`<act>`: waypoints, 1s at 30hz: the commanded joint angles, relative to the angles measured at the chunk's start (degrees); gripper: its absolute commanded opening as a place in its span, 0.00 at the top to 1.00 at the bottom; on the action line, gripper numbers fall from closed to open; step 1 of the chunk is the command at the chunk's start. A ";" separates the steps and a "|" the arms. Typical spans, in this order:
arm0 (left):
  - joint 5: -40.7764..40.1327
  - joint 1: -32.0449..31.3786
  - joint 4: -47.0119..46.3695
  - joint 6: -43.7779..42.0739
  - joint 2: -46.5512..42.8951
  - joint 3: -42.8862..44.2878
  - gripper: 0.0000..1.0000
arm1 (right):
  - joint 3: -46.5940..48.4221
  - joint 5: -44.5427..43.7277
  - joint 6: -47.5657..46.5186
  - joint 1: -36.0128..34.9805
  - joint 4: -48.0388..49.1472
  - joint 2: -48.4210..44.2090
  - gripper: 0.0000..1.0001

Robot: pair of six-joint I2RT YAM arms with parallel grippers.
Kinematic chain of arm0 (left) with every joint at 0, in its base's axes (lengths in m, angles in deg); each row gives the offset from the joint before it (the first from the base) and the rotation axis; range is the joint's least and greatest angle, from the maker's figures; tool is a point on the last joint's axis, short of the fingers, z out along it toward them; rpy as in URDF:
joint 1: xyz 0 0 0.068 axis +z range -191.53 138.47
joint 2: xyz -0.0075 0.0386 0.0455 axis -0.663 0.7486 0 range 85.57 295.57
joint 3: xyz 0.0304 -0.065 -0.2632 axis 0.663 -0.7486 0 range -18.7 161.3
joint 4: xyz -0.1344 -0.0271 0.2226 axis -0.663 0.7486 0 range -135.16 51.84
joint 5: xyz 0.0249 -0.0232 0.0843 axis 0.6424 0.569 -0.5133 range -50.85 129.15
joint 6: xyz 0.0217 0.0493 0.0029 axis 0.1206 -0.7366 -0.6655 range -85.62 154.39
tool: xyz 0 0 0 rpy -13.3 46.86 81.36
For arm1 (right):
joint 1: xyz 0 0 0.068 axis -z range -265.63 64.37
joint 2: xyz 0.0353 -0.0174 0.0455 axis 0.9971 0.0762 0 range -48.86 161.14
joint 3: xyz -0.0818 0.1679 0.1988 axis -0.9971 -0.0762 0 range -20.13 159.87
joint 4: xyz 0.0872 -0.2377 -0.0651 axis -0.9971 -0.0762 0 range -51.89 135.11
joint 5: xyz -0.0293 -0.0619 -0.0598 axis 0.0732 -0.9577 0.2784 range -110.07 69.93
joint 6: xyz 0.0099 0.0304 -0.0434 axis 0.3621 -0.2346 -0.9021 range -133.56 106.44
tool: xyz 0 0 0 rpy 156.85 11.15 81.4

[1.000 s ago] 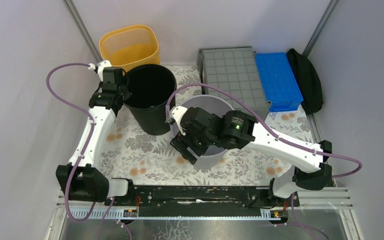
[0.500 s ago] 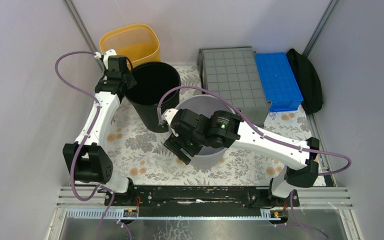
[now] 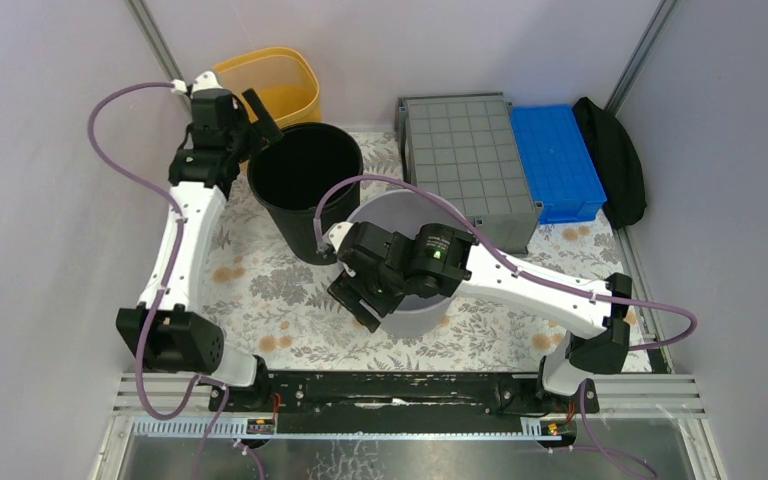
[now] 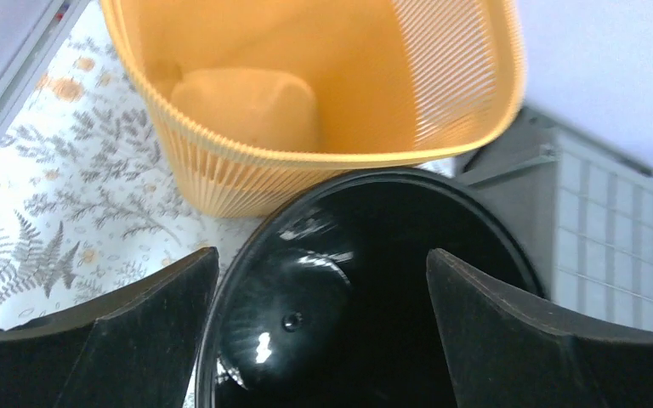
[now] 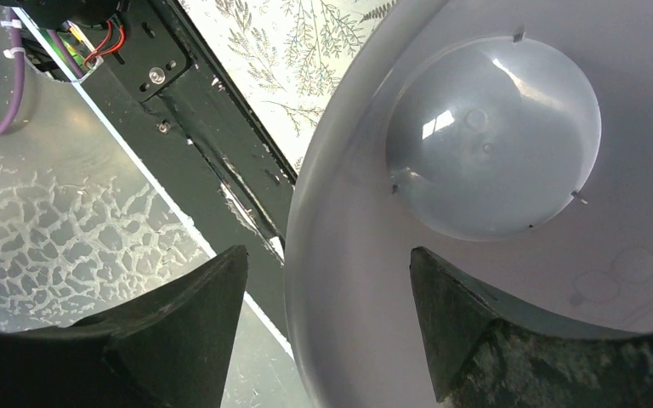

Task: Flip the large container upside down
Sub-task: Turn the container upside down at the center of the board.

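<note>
Crate (image 3: 470, 155) at far side beside blue tray (image 3: 557, 160), grid underside up, looks flipped. Left gripper (image 4: 319, 255) spread wide over black bucket (image 3: 305, 175), right gripper (image 5: 327, 255) open straddling grey bucket (image 3: 410, 215) rim. Risk: either one closes, tips the wrong bucket.

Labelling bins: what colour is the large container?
The large container is grey; top external view.

left arm (image 3: 185, 240) extended, jaws apart | right arm (image 3: 530, 281) folded inward, jaws apart

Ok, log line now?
left gripper open above black bucket | right gripper open astride grey bucket rim | large container gridded face up, untouched
</note>
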 commanded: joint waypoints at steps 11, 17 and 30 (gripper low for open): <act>13.80 1.48 12.24 0.93 -14.53 6.66 0.00 | 5.76 -4.58 10.23 0.08 -7.38 5.82 0.36; 17.07 1.50 15.78 0.24 -17.59 3.37 0.00 | 19.07 -3.84 17.00 0.09 -15.84 15.07 0.62; 21.85 1.58 17.93 -0.46 -23.44 0.06 0.00 | 28.43 -2.65 23.30 1.15 -17.65 18.21 1.00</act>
